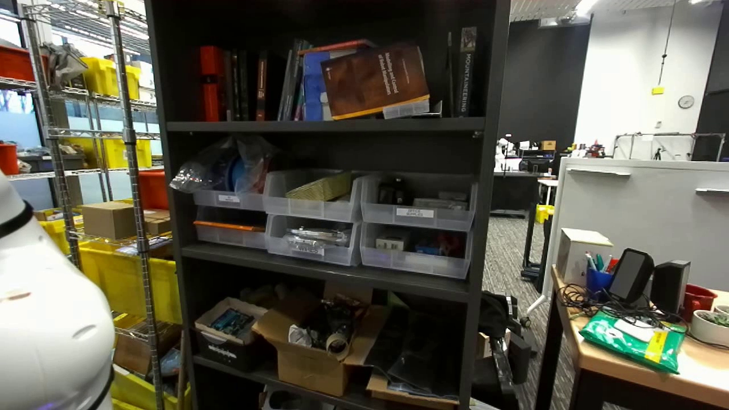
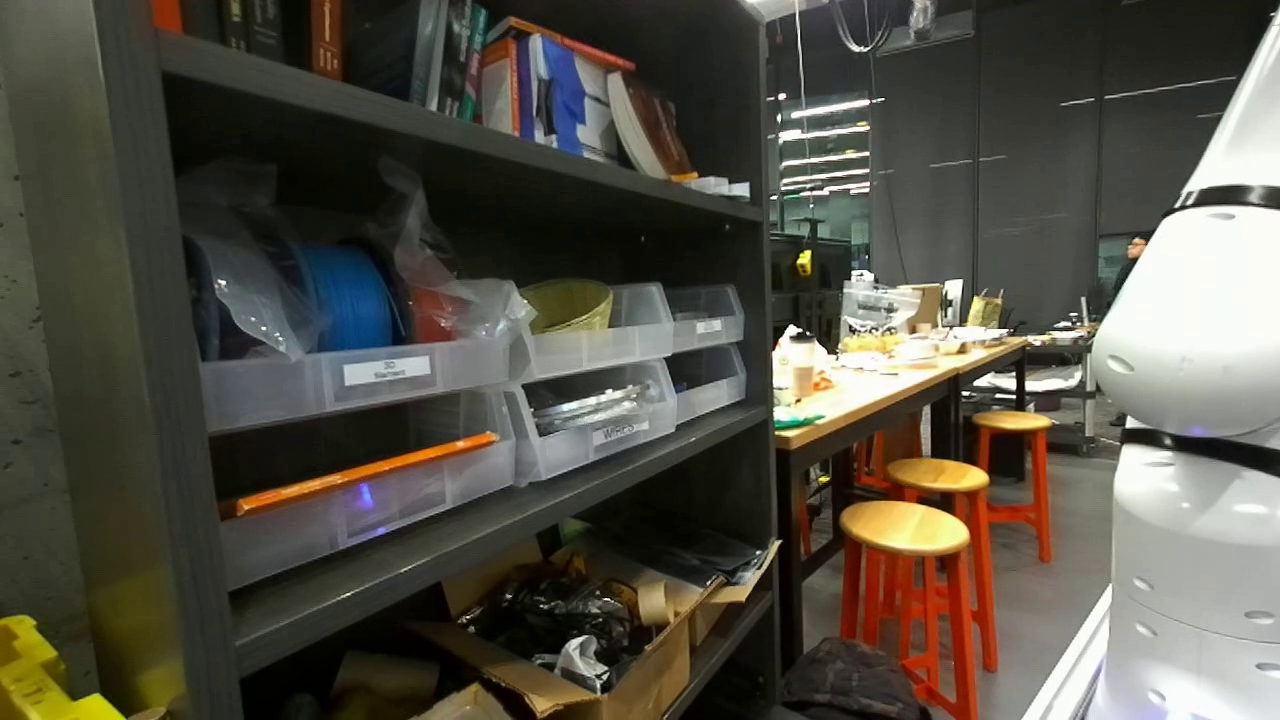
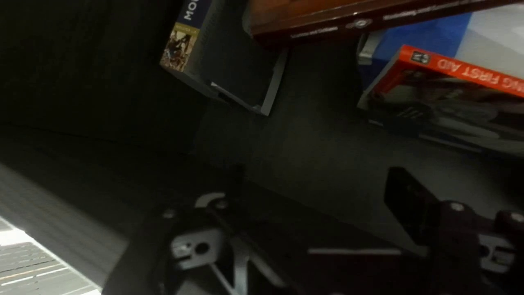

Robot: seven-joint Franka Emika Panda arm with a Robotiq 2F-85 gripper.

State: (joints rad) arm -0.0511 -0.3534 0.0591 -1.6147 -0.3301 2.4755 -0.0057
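wrist view: the hand [image 3: 315,178] hangs above the books on the upper shelf [image 1: 319,126] of a dark bookcase [image 1: 488,188], its two fingers [image 3: 409,200] standing well apart with shadow between them. nearest is the red-spined first aid book [image 3: 458,90], lying against a blue and white volume [image 3: 430,37]; in both exterior views it rests across the tops of other books. a brown book [image 3: 327,20] leans close by, and the thick mountaineering book [image 1: 467,74] stands upright beside the bookcase's side panel. one shelf down, clear bins [image 1: 313,210] sit in two stacked rows, with an open cardboard box [image 1: 312,364] below them. the white arm [image 1: 51,307] fills the edge of both exterior views. in an exterior view, a green packet [image 1: 615,339] lies on a wooden worktop [image 1: 700,364].
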